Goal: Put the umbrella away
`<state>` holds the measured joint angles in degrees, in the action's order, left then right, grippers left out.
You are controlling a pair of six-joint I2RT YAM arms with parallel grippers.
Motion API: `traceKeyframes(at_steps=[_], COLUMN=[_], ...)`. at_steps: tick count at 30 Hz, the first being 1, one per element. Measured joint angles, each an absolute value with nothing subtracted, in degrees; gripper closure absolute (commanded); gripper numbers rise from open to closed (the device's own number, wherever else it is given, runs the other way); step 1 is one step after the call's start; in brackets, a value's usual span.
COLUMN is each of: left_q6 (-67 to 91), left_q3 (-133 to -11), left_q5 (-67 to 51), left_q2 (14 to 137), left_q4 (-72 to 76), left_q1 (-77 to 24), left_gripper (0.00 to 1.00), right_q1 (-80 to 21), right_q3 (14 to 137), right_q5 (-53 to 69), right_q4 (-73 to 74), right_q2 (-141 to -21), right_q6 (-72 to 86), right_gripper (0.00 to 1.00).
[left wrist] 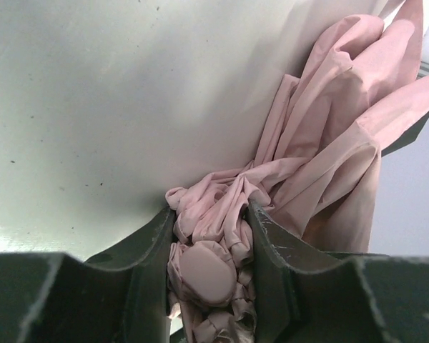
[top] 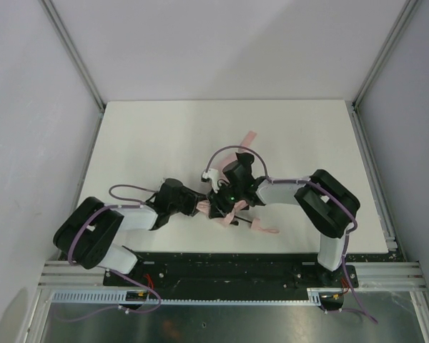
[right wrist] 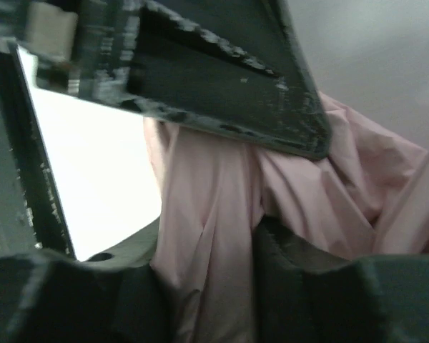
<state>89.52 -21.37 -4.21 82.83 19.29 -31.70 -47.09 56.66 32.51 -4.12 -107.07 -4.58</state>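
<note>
- Umbrella (top: 220, 214): I see it at the near middle of the table (top: 164, 136), bunched between both pincers, with a pink strip trailing towards the far side.
- The left arm reaches in low from the left. The right arm folds in from the right, elbow bent.
- Left pincer (left wrist: 211, 214): narrowed around the crumpled pink fabric, both fingers (left wrist: 154, 250) touching it, a round pink cap between them.
- Right pincer (right wrist: 286, 186): partly closed, fabric clamped between its fingers.

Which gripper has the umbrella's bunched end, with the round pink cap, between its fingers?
The left gripper: the round cap of the umbrella sits between its jaws. The right gripper pinches only smooth fabric folds.
</note>
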Motion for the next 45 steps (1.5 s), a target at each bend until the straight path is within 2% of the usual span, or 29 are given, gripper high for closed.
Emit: traceKeyframes(at_steps=[3, 6, 7, 15, 21, 24, 26, 33, 34, 36, 38, 40, 41, 45], left_q6=[89.47, 89.12, 88.92, 87.96, 87.46, 87.39, 87.33, 87.09, 87.00, 86.41, 85.32, 83.92, 83.29, 77.97], left_q3=[-21.50, -22.98, -23.66, -24.93, -25.41, -25.74, -25.98, -26.76, -26.98, -27.55, -28.32, -29.45, -30.00, -31.40], left_q5=[-4.80, -5.19, -5.32, -6.66, -7.68, -8.25, -8.64, -9.17, -9.15, -9.15, -9.13, -9.15, -9.15, -9.52], left_q2=[83.44, 84.27, 84.55, 84.58, 84.36, 84.36, 84.36, 84.49, 84.53, 84.82, 84.90, 85.08, 85.10, 83.55], left_q4=[19.66, 18.31, 17.50, 14.57, 12.97, 12.05, 11.35, 9.82, 9.67, 9.06, 8.12, 6.35, 5.52, 3.20], left_q1=[-32.08, -32.53, -32.73, -32.88, -32.86, -32.69, -32.53, -31.90, -31.62, -31.07, -30.85, -30.50, -30.26, -28.47], left_gripper=[1.00, 1.00, 1.00, 1.00, 1.00, 1.00, 1.00, 1.00, 1.00, 0.98, 0.81, 0.52, 0.41, 0.08], right_q1=[-47.44, -48.80, -49.04, -52.64, -63.92, -65.19, -64.77, -62.33, -62.19, -61.69, -60.88, -59.33, -58.22, -53.67], right_q3=[56.77, 56.90, 56.90, 57.54, 57.89, 57.89, 57.89, 57.91, 57.93, 58.04, 58.02, 57.65, 57.10, 54.61], right_q5=[30.20, 25.85, 24.01, 6.44, -7.70, -11.77, -13.26, -11.22, -10.79, -8.47, -5.85, -2.26, 0.14, 9.56], right_q4=[-0.51, 4.93, 6.96, 17.04, 15.33, 14.09, 12.93, 8.80, 8.51, 8.19, 7.84, 6.96, 5.91, 0.12], right_q2=[-105.08, -101.60, -100.12, -84.49, -85.80, -89.36, -92.20, -100.09, -100.09, -100.12, -100.09, -100.01, -99.94, -100.71], right_q6=[-3.90, -4.03, -4.16, -5.21, -7.95, -8.84, -9.10, -8.60, -8.78, -9.10, -9.04, -8.16, -7.42, -3.01], right_gripper=[0.24, 0.07, 0.04, 0.01, 0.06, 0.11, 0.22, 0.85, 0.92, 0.98, 1.00, 1.00, 1.00, 1.00])
